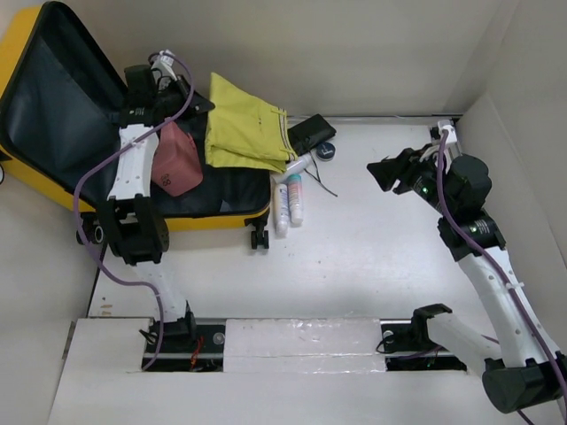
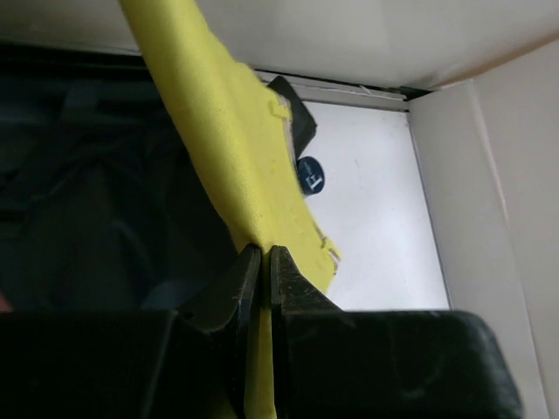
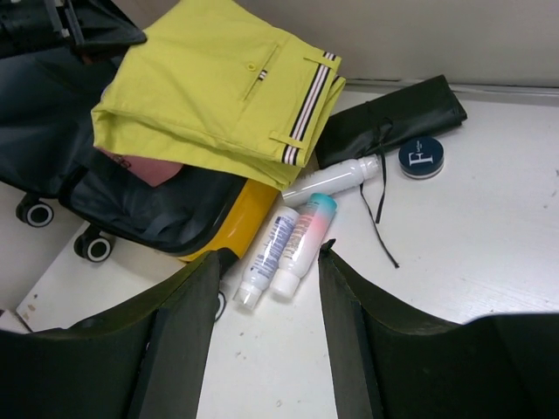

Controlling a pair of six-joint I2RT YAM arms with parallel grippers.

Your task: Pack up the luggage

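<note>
My left hand (image 2: 265,255) clamps the yellow-green garment (image 2: 227,148) above the open luggage (image 1: 213,220); my right hand (image 3: 269,255) hangs open over the table (image 1: 372,257).

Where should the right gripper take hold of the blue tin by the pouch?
Grip the tin by its round rim, with the right gripper coming straight down. It lies flat and low on the table, so a sideways approach would find little to pinch. Probably keep the fingers off its far side, where the pouch lies close.
</note>
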